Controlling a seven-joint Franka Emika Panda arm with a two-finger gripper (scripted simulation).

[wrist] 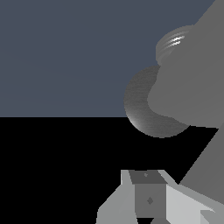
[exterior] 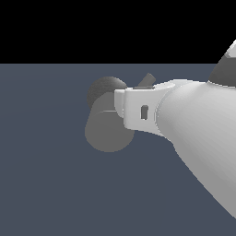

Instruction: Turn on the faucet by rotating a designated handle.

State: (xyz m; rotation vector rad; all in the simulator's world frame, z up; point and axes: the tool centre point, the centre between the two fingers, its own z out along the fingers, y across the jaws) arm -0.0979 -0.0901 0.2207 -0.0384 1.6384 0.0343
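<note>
Of the gripper [exterior: 120,110], only the white hand body and one pale finger edge are seen in the exterior view. In the wrist view a single dark pad [wrist: 148,199] between pale finger housings is shown at close range. How far the jaws stand apart cannot be told from either picture, and nothing is seen held between them.

Directly ahead of the jaws lies the faucet [exterior: 107,131], a stubby grey cylinder with its flat round end face turned toward the exterior camera and a darker rounded base [exterior: 103,91] behind and above it. The gripper's front edge overlaps the cylinder's side in that view, so contact is possible but not confirmed.

The handle [exterior: 148,79] is judged to be the short dark stub seen just over the top of the hand, slanting upward and away from the jaws. It appears to lie above and slightly behind the fingertips rather than between them, so the coming move would depend on bringing the jaws up to that rod.
</note>
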